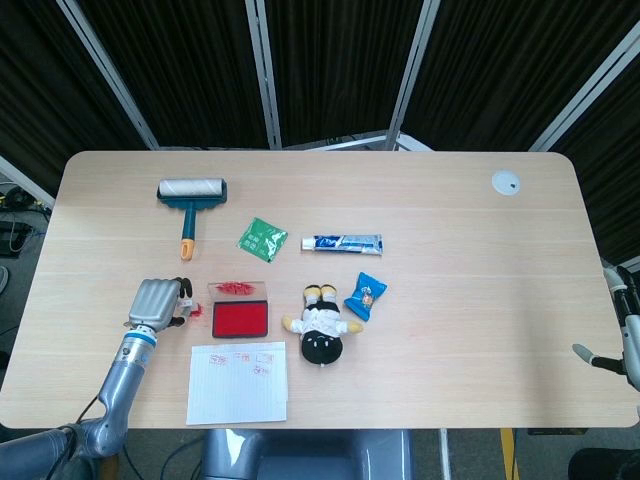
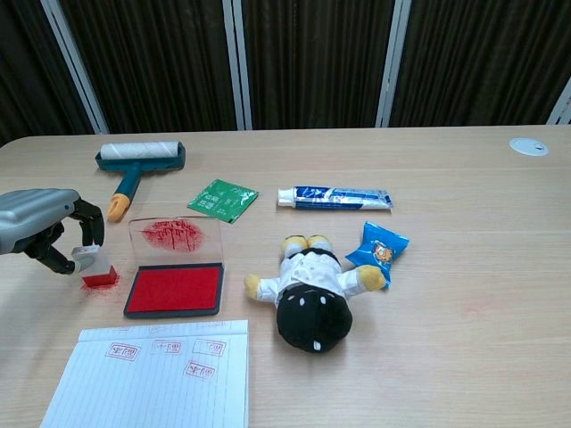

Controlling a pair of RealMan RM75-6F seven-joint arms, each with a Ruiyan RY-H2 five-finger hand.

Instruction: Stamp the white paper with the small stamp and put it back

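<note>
Pinching the small stamp (image 2: 93,265), the left robot hand (image 2: 40,230) sits just left of the ink pad (image 2: 175,290). White paper (image 2: 156,374) lies right below the pad. Right robot hand (image 1: 612,345), open and empty.

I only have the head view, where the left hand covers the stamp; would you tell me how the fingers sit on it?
Observer: In the chest view the left hand has a finger and the thumb on either side of the stamp's white top; whether they pinch it, I cannot tell.
Operator: Thank you. Is the stamp off the table?
Observer: No, it stands upright, red base down on the table.
Operator: And where is it relative to the ink pad?
Observer: Beside the ink pad's left edge, with bare table between them.
</note>
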